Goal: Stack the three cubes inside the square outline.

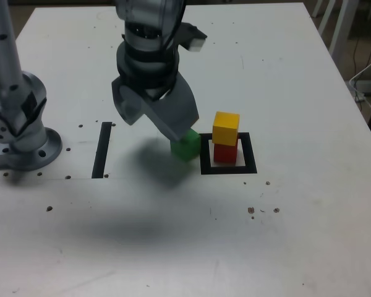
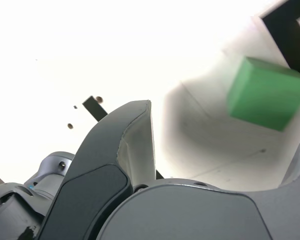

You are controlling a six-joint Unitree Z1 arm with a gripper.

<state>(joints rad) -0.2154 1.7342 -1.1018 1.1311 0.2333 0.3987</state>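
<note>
The green cube sits on the white desk just beside the square outline, under the tip of the spread, empty claw. Inside the outline, the matte yellow cube tops the red cube

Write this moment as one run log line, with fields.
gripper: open, over green cube, not gripping | stack: yellow cube on red cube in square outline | green cube: on table, beside outline
</note>
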